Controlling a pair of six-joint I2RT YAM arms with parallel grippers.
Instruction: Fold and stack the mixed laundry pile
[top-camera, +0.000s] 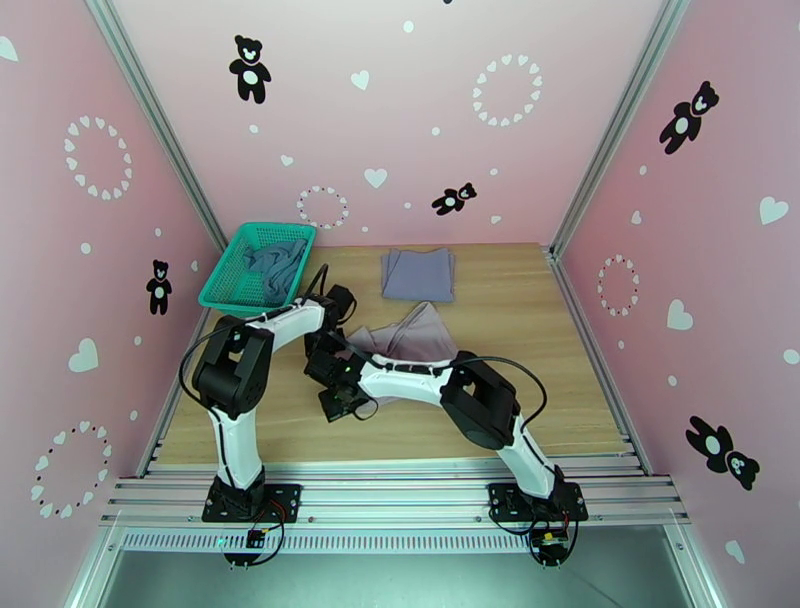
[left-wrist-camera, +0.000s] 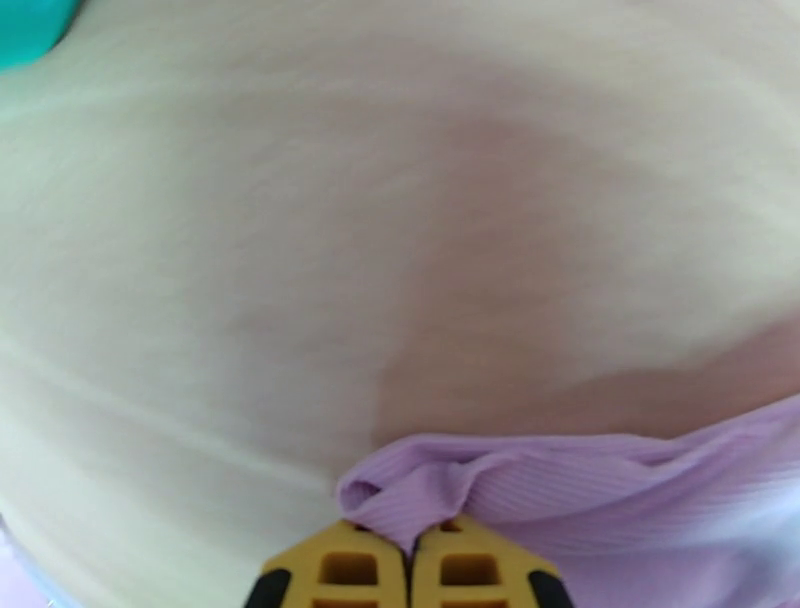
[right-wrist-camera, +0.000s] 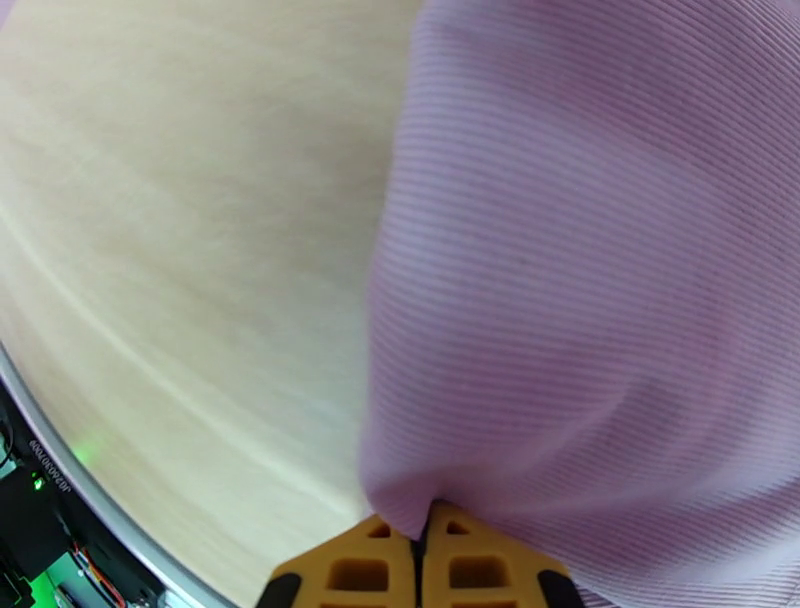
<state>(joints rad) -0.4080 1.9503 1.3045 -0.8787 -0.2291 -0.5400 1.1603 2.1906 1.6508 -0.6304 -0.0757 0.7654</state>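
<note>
**A:** Where's the pale mauve garment (top-camera: 420, 340)?

**B:** Near the middle of the table (top-camera: 540, 400). Both grippers pinch its left edge, and the rest spreads off toward 2 o'clock.

**A:** And the fingers?

**B:** The left gripper (left-wrist-camera: 410, 545) has its yellow fingers pressed together on a bunched, ribbed hem (the cloth is squeezed right into the seam between them). The right gripper (right-wrist-camera: 420, 535) is the same, clamped on a fold, with the fabric draping up and to the right of it.

**A:** Where do the two sit, seen from above?

**B:** Close together, at roughly 9 o'clock of the garment. The arms crowd that spot, so I can't quite tell which corner each one has.

**A:** The other pieces?

**B:** The grey-lavender garment (top-camera: 418, 274) lies folded flat at 12 o'clock of the mauve one, near the table's far edge and apart from it. The grey-blue garment (top-camera: 275, 260) sits crumpled in the green basket (top-camera: 222, 290) at 10 o'clock, in the far-left corner.
</note>
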